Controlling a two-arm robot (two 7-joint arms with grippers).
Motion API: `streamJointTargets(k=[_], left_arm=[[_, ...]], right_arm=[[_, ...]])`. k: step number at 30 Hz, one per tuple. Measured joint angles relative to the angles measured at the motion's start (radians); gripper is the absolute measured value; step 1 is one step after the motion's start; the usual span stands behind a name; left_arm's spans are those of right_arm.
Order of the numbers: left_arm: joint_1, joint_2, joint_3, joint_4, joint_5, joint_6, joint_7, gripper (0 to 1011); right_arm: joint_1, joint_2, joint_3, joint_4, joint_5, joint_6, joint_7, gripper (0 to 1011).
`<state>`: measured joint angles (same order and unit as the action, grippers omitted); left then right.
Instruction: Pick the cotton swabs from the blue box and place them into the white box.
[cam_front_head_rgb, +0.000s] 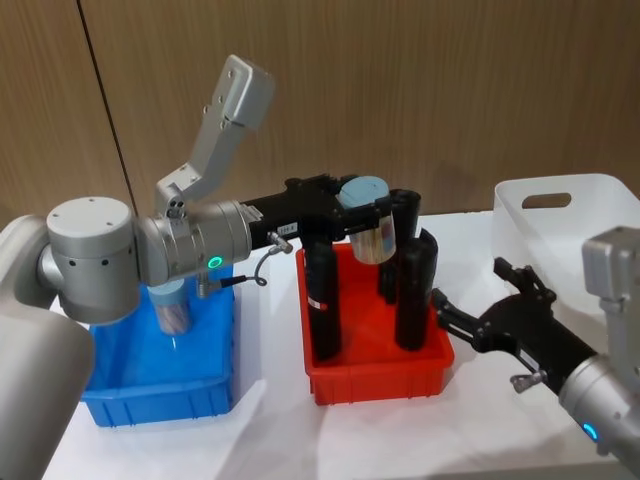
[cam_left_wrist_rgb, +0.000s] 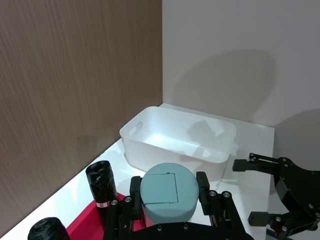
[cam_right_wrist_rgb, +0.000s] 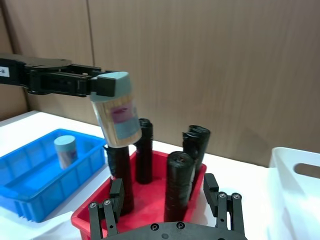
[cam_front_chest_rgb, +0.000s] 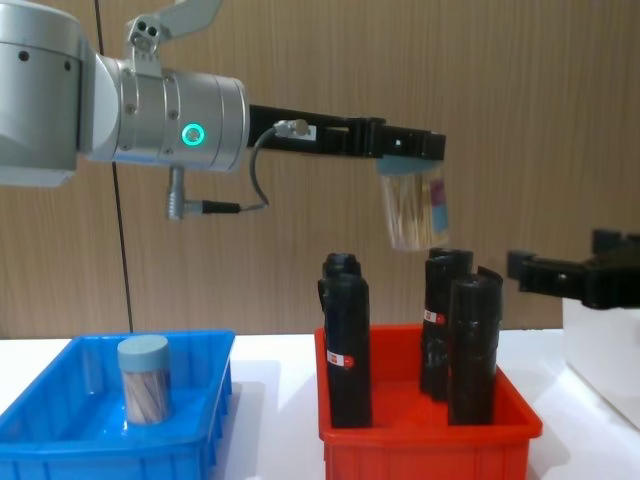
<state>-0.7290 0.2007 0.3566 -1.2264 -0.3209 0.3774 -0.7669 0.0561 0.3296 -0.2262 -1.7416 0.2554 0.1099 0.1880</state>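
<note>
Grey-lidded tub of cotton swabs (cam_front_chest_rgb: 415, 212), clamped at its lid by the left end effector (cam_front_chest_rgb: 410, 150), hangs high over the red bin (cam_front_head_rgb: 380, 385), seemingly to clear the black rolls (cam_front_head_rgb: 322, 300) on the way to the white box (cam_front_head_rgb: 600, 215); the right end effector (cam_front_head_rgb: 482, 296) hovers nearby with its fingers spread, and a second tub (cam_front_chest_rgb: 145, 380) stands in the blue box (cam_front_head_rgb: 160, 398).

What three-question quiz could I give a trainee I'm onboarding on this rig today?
1. True or false: the left gripper holds a swab tub over the red bin.
2. How many tubs stand in the blue box?
3. The right gripper is: A) open, B) shut on a black roll, C) inside the white box.

Key
1. True.
2. One tub.
3. A.
</note>
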Motion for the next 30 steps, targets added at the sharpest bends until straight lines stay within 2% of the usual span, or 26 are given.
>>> streamJointTargets(k=[12,30], left_arm=[[-0.005,-0.002,0.002,0.004,0.002,0.002,-0.006,669],[-0.007,-0.003,0.001,0.007,0.002,0.003,-0.009,669]], right_arm=[[0.112,-0.027,-0.002,0.073,-0.001,0.076,0.136,1001],[0.227,-0.065,-0.011,0.157,0.026,0.135,0.262,1001]])
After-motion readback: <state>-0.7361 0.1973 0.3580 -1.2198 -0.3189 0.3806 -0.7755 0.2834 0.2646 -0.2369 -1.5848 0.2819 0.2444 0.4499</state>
